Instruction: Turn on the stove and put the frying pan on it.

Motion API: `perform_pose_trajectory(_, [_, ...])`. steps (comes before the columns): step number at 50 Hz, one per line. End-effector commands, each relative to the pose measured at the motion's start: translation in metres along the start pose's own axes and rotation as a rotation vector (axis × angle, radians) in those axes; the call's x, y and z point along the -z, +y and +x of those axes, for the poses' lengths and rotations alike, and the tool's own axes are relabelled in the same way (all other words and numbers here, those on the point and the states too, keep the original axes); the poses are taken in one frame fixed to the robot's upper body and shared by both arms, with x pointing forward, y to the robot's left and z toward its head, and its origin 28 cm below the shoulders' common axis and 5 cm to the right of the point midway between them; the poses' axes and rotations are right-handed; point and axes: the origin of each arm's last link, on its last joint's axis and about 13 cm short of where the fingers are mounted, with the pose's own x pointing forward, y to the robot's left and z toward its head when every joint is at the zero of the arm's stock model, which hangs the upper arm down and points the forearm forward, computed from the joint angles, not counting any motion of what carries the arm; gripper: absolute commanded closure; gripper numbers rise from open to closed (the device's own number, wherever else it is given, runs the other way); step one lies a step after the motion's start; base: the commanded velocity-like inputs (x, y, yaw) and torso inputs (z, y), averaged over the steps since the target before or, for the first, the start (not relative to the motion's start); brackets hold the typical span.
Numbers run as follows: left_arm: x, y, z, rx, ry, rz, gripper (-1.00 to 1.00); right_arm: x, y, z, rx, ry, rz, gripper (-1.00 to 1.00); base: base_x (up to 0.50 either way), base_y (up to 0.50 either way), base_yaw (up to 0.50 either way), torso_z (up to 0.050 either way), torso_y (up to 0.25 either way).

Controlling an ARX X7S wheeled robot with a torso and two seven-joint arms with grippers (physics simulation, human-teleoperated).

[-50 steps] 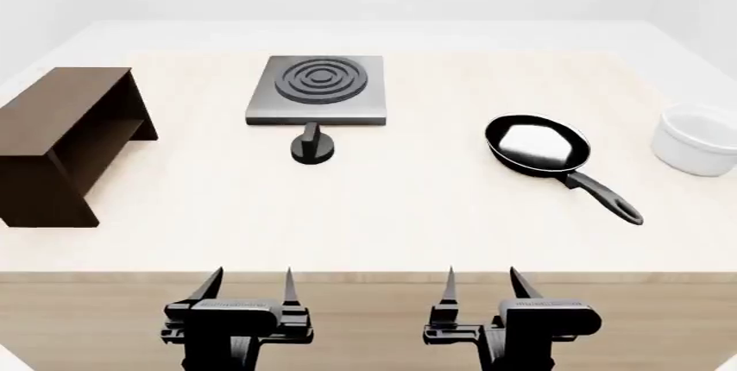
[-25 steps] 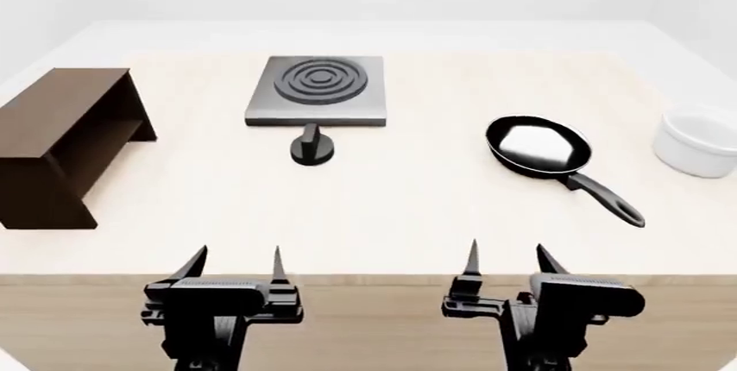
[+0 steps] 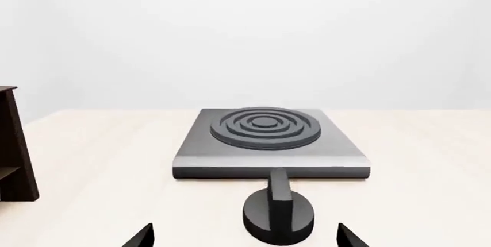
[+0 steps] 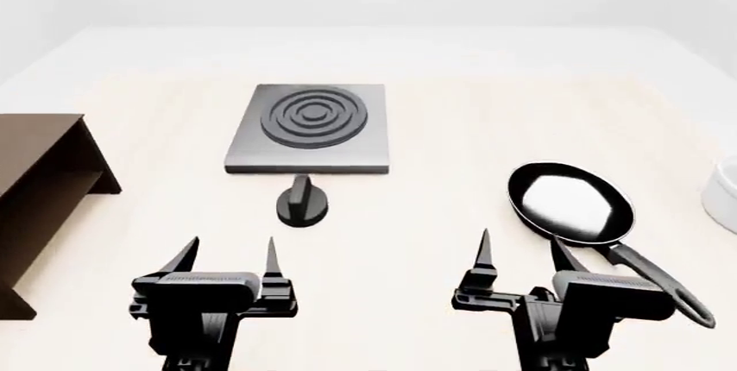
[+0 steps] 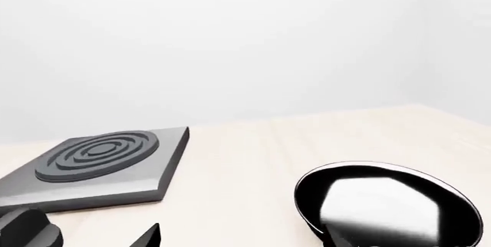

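Note:
The stove (image 4: 309,129) is a flat dark-grey slab with a ring burner, far on the table; it also shows in the left wrist view (image 3: 268,138) and the right wrist view (image 5: 100,161). Its black round knob (image 4: 302,204) sits just in front of it. My left gripper (image 4: 228,256) is open and empty, a short way before the knob (image 3: 279,215). The frying pan (image 4: 572,202) lies to the right, its handle (image 4: 657,280) pointing toward me. My right gripper (image 4: 520,253) is open and empty, just left of the handle, near the pan (image 5: 387,204).
A brown wooden shelf (image 4: 40,194) stands at the left edge; its side also shows in the left wrist view (image 3: 15,149). A white bowl (image 4: 727,188) is partly cut off at the right edge. Bare pale tabletop (image 4: 437,172) lies between stove and pan.
The view has shifted forward and down over the table. Both grippers have moved forward from the table's front edge, now over the tabletop close to the knob and the pan handle.

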Motion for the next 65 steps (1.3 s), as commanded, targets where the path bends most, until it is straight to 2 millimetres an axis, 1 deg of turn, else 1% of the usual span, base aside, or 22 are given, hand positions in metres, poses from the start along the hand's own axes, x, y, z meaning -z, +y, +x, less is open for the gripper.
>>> perform_pose_trajectory(1, [0.0,0.0,0.0,-0.002,0.002,-0.004,-1.0,0.0,-0.001,-0.001,-0.005,0.001,0.005,-1.0,0.5,0.0,0.0,0.0,0.0])
perform_pose_trajectory(16, [0.002,0.001,0.0,0.0,0.01,-0.007,-1.0,0.003,-0.001,0.0,0.007,0.016,0.002,-1.0,0.5,0.0,0.0,0.0,0.0])
perform_pose_trajectory(18, [0.002,0.001,0.0,0.0,0.011,-0.005,-1.0,0.005,0.0,0.002,0.008,0.05,-0.019,-1.0,0.37,0.0,0.0,0.0,0.0])
perform_pose_trajectory(27, [0.008,0.003,0.002,-0.003,0.026,0.018,-1.0,0.007,0.0,0.0,-0.007,0.047,-0.025,-1.0,0.0,0.0,0.0,0.0,0.002])
perform_pose_trajectory(35, [0.025,0.017,0.006,-0.063,0.09,0.057,-1.0,0.008,0.0,0.0,-0.012,0.054,-0.025,-1.0,0.0,0.0,0.0,0.0,0.0])
perform_pose_trajectory(36, [0.03,0.018,0.006,-0.072,0.109,0.063,-1.0,0.008,0.0,0.0,-0.014,0.058,-0.023,-1.0,0.0,0.0,0.0,0.0,0.0])
perform_pose_trajectory(37, [0.031,0.018,0.006,-0.072,0.109,0.063,-1.0,0.008,0.0,0.0,-0.014,0.058,-0.023,-1.0,0.0,0.0,0.0,0.0,0.0])
perform_pose_trajectory(38, [0.036,0.02,0.007,-0.08,0.123,0.064,-1.0,0.008,0.0,0.0,-0.016,0.058,-0.023,-1.0,0.0,0.0,0.0,0.0,0.0])
perform_pose_trajectory(46, [0.045,0.026,0.015,-0.122,0.148,0.063,-1.0,0.009,0.0,0.0,-0.021,0.061,-0.026,-1.0,0.0,0.0,0.0,0.0,0.0])
perform_pose_trajectory(56, [0.052,0.024,0.019,-0.116,0.168,0.08,-1.0,0.012,0.001,-0.001,-0.031,0.071,-0.029,-1.0,0.0,0.0,0.0,0.0,0.0])
perform_pose_trajectory(61, [0.054,0.021,0.028,-0.099,0.174,0.088,-1.0,0.012,0.0,0.0,-0.033,0.076,-0.027,-1.0,0.0,0.0,0.0,0.0,0.0])
perform_pose_trajectory(65, [0.057,0.017,0.032,-0.08,0.178,0.099,-1.0,0.013,0.0,0.0,-0.033,0.08,-0.027,-1.0,0.0,0.0,0.0,0.0,0.0])
